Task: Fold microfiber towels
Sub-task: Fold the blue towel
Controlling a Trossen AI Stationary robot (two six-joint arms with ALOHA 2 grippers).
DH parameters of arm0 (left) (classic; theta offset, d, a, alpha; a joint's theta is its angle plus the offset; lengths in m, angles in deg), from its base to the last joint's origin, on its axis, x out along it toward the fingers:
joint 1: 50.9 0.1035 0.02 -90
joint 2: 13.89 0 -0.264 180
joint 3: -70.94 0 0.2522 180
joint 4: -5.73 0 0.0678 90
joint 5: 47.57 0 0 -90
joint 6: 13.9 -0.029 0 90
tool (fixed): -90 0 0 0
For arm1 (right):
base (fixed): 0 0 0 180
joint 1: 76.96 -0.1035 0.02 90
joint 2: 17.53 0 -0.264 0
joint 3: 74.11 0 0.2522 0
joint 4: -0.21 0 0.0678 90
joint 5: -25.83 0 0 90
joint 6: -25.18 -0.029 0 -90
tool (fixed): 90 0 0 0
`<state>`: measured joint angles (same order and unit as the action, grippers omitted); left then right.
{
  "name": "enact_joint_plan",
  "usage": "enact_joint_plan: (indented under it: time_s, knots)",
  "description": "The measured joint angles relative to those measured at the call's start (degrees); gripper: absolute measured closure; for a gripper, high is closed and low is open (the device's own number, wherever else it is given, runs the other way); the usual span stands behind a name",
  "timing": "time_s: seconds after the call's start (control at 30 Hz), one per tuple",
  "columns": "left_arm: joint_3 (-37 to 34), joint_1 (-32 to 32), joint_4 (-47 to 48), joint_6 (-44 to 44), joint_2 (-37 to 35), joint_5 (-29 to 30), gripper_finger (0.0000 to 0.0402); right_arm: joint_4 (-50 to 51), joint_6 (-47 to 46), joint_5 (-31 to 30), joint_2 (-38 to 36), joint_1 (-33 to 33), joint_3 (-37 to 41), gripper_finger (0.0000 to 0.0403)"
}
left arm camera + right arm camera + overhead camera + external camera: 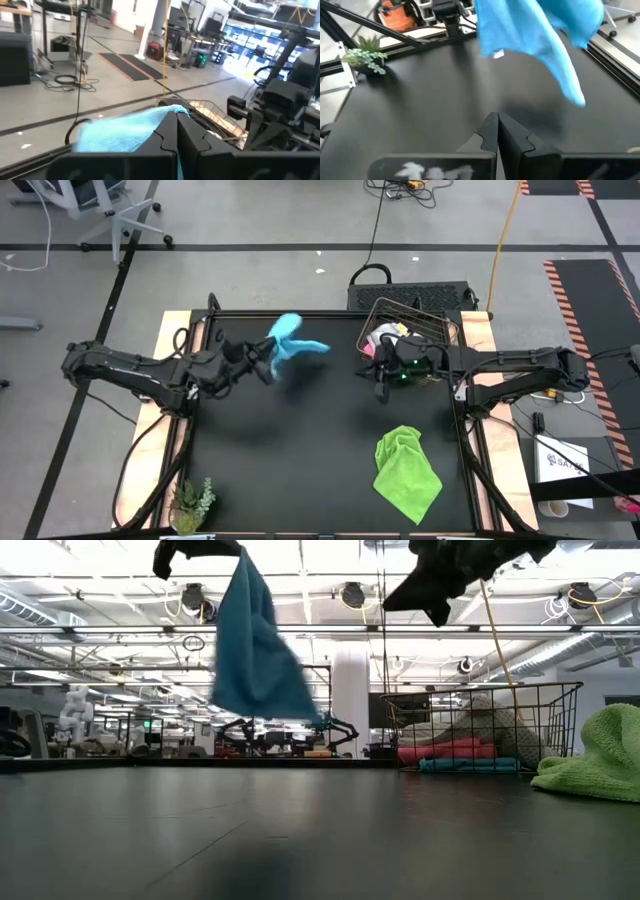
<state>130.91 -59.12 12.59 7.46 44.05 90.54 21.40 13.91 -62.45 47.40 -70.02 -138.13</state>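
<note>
Black tabletop below, and the left gripper is clamped on a light blue towel, dangling it high at eleven o'clock; right gripper hangs pinched empty beside the wire basket; green towel lies at five o'clock.

Soft blue cloth towel, wire metal basket (thin rods), matt black table

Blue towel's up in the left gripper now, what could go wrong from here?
The blue towel hangs bunched from one pinched spot in the left gripper, well above the table, so it may land crumpled, not flat. The shut, empty right gripper hovers by the wire basket and could snag its rim. The green towel lies unfolded nearby, possibly crowding the folding space.
</note>
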Motion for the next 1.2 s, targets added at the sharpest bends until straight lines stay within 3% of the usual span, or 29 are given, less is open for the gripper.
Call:
enact_joint_plan:
  time_s: [0.1, 0.5, 0.67, 0.83, 1.03, 1.2]
  knots:
    - [-0.02, 0.0, -0.66, 1.09, 0.42, -2.78, 0.0401, -0.4, -0.02, -0.05, 0.0, -0.33, 0.0, 0.0403]
    - [-0.07, 5.12, -11.24, -1.12, 10.85, -2.97, 0.0401, -3.01, -1.91, -1.14, 1.37, -0.77, 0.0, 0.0394]
    - [-0.07, 10.43, -17.29, -5.63, 14.38, -3.25, 0.0401, -5.32, -2.92, -1.66, 6.96, -2.14, 0.0, 0.0367]
    - [-0.07, 14.78, -21.22, -5.87, 16.64, -7.9, 0.0401, -14.21, -1.92, -2.14, 15.34, -3.86, 0.0, 0.0332]
    - [-0.06, 17.62, -22.38, -5.97, 17.03, -9.81, 0.04, -24.04, 4.29, -11.89, 21.6, -4.05, 0.0, 0.0303]
    - [-0.04, 17.96, -22.95, -6.06, 17.06, -10.34, 0.04, -34.3, 6.44, -15.19, 24.86, -4.07, 0.0, 0.0296]
